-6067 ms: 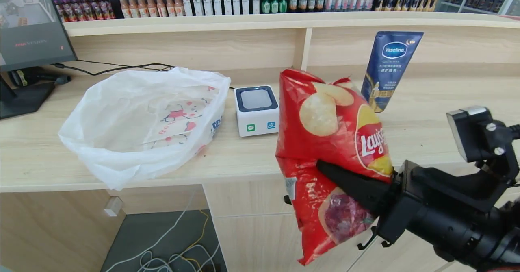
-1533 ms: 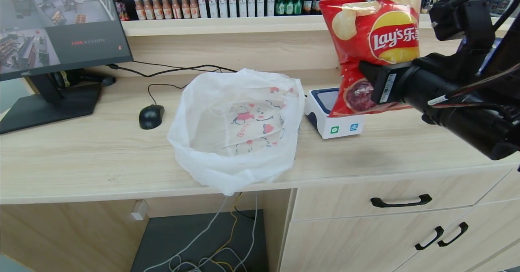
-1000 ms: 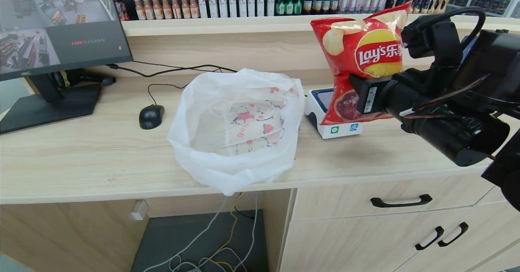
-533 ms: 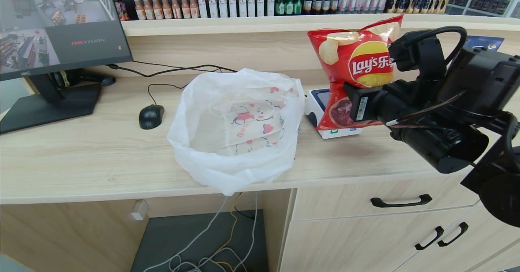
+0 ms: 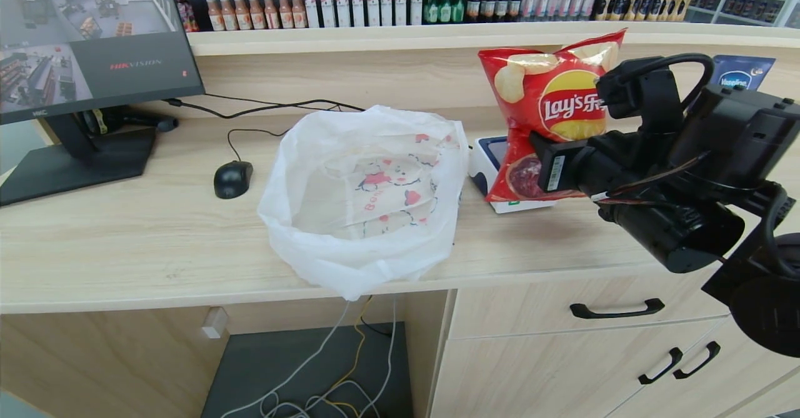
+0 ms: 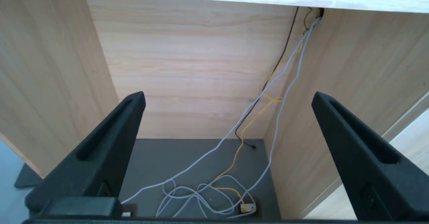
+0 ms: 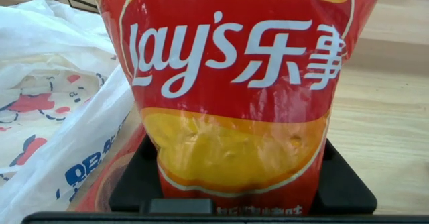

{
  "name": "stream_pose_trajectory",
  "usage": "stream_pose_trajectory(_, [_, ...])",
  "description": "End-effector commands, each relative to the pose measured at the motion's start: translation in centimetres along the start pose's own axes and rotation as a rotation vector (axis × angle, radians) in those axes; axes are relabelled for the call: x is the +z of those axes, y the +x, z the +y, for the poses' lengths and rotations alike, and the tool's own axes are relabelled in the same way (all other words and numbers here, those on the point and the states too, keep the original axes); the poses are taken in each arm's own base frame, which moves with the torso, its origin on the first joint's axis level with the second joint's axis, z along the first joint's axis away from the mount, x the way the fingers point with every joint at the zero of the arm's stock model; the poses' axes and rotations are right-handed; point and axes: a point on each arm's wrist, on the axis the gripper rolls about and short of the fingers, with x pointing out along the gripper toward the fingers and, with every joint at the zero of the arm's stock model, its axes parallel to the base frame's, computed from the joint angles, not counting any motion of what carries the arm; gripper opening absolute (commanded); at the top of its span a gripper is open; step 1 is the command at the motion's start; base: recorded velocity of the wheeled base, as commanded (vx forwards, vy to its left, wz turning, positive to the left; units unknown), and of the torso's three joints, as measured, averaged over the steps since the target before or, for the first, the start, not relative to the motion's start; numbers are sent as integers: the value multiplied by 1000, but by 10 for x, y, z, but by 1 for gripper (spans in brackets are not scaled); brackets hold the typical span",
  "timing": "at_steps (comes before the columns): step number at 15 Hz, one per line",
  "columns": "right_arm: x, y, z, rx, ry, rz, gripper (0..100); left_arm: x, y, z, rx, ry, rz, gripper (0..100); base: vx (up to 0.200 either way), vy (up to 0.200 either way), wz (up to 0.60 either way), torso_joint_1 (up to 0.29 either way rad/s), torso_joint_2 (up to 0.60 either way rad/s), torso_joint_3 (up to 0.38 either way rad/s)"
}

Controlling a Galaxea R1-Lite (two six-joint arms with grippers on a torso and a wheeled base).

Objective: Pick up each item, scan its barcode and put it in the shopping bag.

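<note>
A red bag of crisps [image 5: 550, 115] stands upright in the air with my right gripper [image 5: 547, 165] shut on its lower part. Its bottom edge hangs just over the white barcode scanner box [image 5: 484, 171], hiding most of it. The right wrist view has the crisp bag [image 7: 234, 96] close up above the gripper's dark fingers [image 7: 345, 184], with the shopping bag [image 7: 53, 117] to one side. The white shopping bag [image 5: 365, 199] lies open on the counter, left of the scanner. My left gripper [image 6: 231, 150] is open under the counter, facing cables [image 6: 221, 190] on the floor.
A blue tube [image 5: 740, 71] stands behind my right arm at the back right. A monitor [image 5: 94, 37], a black mouse [image 5: 232, 179] and cables sit at the counter's left. Bottles [image 5: 406, 5] line the back shelf. Drawers with black handles [image 5: 615, 310] are below the counter edge.
The right arm has brought the crisp bag down and slightly left, until its bottom edge is over the scanner. Since the oldest frame the head camera has shifted.
</note>
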Motion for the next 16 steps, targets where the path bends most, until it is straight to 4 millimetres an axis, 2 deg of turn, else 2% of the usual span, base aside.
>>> stream_pose_trajectory(1, [-1, 1, 1, 1, -3, 4, 0, 0, 0, 0, 1, 0, 0, 100, 0, 0, 0, 0, 0, 0])
stream_pose_trajectory(16, [-3, -2, 2, 8, -9, 12, 0, 0, 0, 0, 1, 0, 0, 100, 0, 0, 0, 0, 0, 0])
